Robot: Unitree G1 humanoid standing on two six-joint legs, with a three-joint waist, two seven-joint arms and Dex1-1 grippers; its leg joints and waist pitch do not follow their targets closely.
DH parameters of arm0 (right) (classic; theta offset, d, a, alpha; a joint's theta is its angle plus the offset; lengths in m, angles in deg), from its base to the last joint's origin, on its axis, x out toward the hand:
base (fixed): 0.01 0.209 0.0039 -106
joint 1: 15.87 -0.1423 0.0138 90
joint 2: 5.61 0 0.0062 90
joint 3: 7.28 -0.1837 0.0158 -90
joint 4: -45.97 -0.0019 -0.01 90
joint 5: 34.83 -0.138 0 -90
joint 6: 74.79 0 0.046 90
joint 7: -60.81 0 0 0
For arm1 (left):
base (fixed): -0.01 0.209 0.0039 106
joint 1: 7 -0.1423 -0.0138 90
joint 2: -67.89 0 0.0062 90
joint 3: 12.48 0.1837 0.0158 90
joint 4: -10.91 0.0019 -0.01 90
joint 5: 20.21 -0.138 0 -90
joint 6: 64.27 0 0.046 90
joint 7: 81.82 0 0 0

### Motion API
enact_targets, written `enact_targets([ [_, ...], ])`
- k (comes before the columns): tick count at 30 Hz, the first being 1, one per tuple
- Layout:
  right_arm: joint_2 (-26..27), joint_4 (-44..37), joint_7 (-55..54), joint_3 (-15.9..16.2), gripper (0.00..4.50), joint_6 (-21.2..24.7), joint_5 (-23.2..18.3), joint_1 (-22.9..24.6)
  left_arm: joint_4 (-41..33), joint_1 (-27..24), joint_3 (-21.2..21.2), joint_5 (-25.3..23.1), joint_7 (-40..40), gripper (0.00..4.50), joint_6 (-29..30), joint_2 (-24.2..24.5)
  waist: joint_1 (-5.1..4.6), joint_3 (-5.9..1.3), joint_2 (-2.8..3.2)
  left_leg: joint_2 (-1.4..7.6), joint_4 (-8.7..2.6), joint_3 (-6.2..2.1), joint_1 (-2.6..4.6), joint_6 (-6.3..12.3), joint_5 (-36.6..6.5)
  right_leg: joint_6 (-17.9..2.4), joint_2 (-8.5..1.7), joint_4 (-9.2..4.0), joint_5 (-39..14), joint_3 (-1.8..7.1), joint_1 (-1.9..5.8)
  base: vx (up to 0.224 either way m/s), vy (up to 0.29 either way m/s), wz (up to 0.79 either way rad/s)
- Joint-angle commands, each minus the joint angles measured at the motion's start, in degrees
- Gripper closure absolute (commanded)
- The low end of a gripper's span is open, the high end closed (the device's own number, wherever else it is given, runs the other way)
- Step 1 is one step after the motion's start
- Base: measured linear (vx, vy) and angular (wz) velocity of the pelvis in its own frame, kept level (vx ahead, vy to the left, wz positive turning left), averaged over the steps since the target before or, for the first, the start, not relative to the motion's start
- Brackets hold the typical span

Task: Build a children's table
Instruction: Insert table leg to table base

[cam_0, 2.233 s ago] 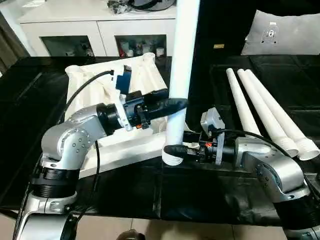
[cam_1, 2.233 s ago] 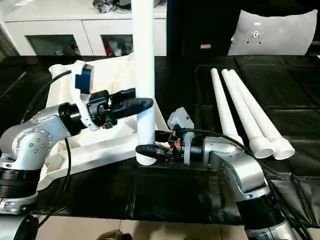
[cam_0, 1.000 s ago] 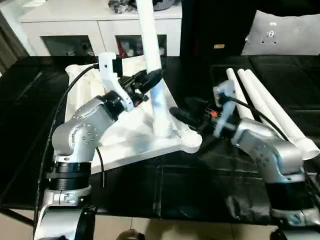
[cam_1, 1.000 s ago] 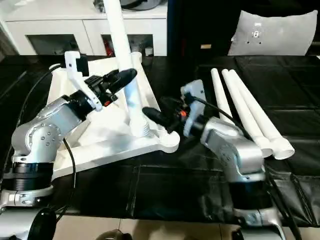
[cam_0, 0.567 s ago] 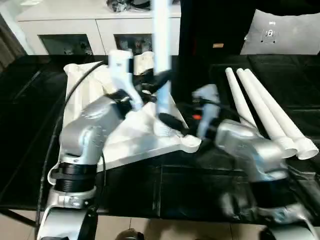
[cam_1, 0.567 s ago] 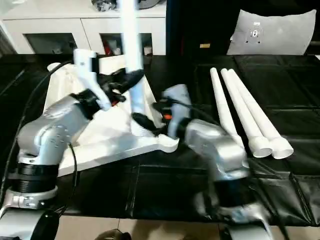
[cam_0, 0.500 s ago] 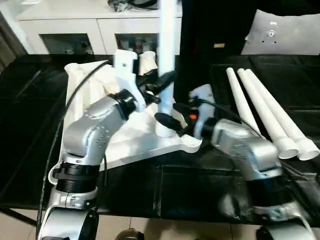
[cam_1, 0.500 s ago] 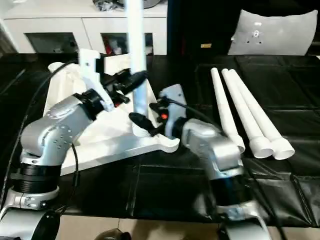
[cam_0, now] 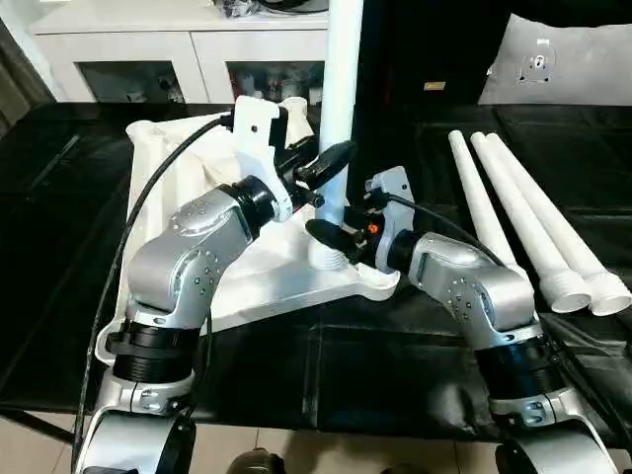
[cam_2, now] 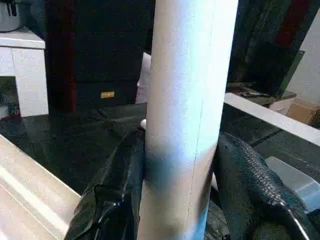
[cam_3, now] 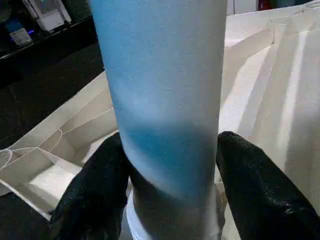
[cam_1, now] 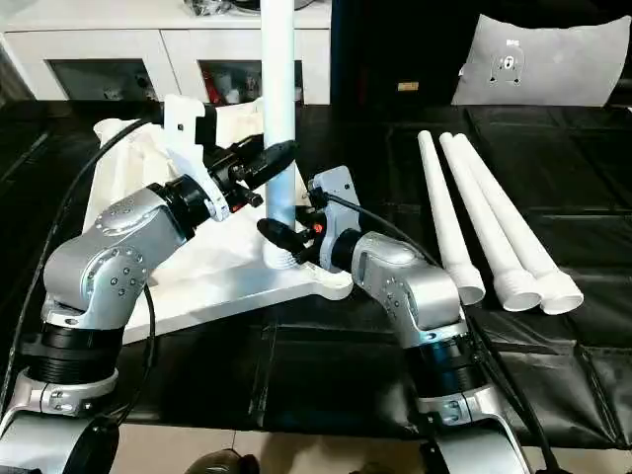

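Black table (cam_0: 415, 346): both claws, left claw (cam_0: 331, 163) and right claw (cam_0: 331, 237), clamp first leg (cam_0: 341, 69) upright over tabletop (cam_0: 247, 286); three legs (cam_0: 523, 222) wait unfitted.

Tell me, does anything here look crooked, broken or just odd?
Nothing looks broken. The table top lies upside down on the black surface, its far side propped higher. One leg is held upright over the table top, with the left gripper and right gripper around it. Three spare legs lie tidily alongside.
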Motion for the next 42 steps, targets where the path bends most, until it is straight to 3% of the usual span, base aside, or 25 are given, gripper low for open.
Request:
enact_targets([
  [1,0.11,0.77,0.41,-0.33,2.09,-0.6,0.12,-0.93,-1.64,0.62,-0.44,0.45,-0.04,2.7,0.54,0.09,0.1,-4.87,-1.2,1.63,-2.95,-0.34,1.21,1.73,-1.34,-12.96,-3.04,-3.2,2.68,1.4,3.19,0.0,0.0,0.0],
  [6,0.07,1.29,1.22,-0.3,2.46,-1.55,0.23,-0.93,-2.31,0.33,-0.85,1.08,0.2,2.7,1.33,-0.1,0.02,-4.8,-1.25,1.65,-3.03,-0.36,1.19,1.24,-1.99,-12.7,-3.04,-3.31,1.21,1.39,3.13,0.0,0.0,0.0],
  [14,-0.5,1.23,2.73,-0.64,2.54,-3.0,0.26,-0.68,-2.3,0.33,-1.59,1.47,0.48,2.7,2.74,0.34,0.04,-4.86,-1.21,1.61,-2.97,-0.37,1.17,1.14,-2.11,-12.56,-3.03,-3.28,1.04,1.4,3.09,0.0,0.0,0.0],
  [15,-0.7,1.16,3.15,-0.64,2.54,-3.22,0.2,-0.63,-2.21,0.38,-1.7,1.65,-0.07,2.14,2.46,0.5,0.03,-4.85,-1.24,1.58,-2.96,-0.36,1.15,1.27,-2.0,-12.58,-2.99,-3.31,1.21,1.39,3.08,0.0,0.0,0.0],
  [16,-0.99,1.07,3.69,-0.62,2.54,-3.46,0.12,-0.56,-2.1,0.47,-1.81,2.1,-0.8,2.0,2.62,0.75,0.05,-4.86,-1.23,1.57,-2.94,-0.37,1.14,1.32,-2.02,-12.59,-3.01,-3.31,1.25,1.39,3.1,0.0,0.0,0.0],
  [27,-5.51,-2.54,14.47,1.1,2.54,-4.65,-2.48,1.74,-2.09,0.91,-3.01,7.49,-9.12,1.91,4.48,3.65,0.25,-4.98,-1.25,1.56,-2.76,-0.36,1.18,2.43,-1.75,-13.68,-2.94,-3.01,3.29,1.31,3.17,0.0,0.0,0.0],
  [28,-5.74,-2.77,14.92,1.14,2.56,-4.72,-2.58,1.9,-1.96,1.05,-3.08,7.62,-9.52,1.58,4.52,3.81,0.21,-4.97,-1.27,1.57,-2.75,-0.34,1.19,2.58,-1.78,-13.75,-2.92,-3.06,3.26,1.31,3.13,0.0,0.0,0.0],
  [29,-6.0,-3.06,15.57,1.22,2.57,-4.71,-2.74,2.13,-1.73,1.27,-3.48,8.18,-9.98,1.52,4.85,4.01,0.2,-4.9,-1.05,1.58,-2.78,-0.37,1.16,2.57,-2.3,-13.9,-3.0,-3.11,2.34,1.3,3.1,0.0,0.0,0.0],
  [36,-7.96,-5.07,20.3,1.8,2.57,-4.74,-4.11,3.87,-1.5,1.65,-4.85,13.99,-16.27,1.07,7.49,5.78,0.17,-4.72,-1.1,1.61,-2.97,-0.37,1.38,1.44,-5.01,-13.69,-2.99,-3.45,-1.88,1.35,3.0,0.0,0.0,0.0],
  [38,-8.84,-5.85,22.01,2.21,2.57,-4.4,-4.46,4.41,-1.66,1.54,-4.75,15.52,-18.74,0.73,8.65,6.74,0.07,-4.67,-1.09,1.6,-3.0,-0.39,1.37,1.27,-5.43,-13.6,-2.97,-3.49,-2.74,1.36,2.9,0.0,0.0,0.0],
  [42,-10.17,-6.75,24.02,2.82,2.57,-4.07,-4.71,5.12,-1.4,1.73,-4.8,16.49,-20.85,0.54,8.97,7.62,0.04,-4.53,-0.99,1.66,-3.09,-0.42,1.37,0.78,-6.7,-13.29,-2.98,-3.65,-4.45,1.44,2.84,0.0,0.0,0.0],
])
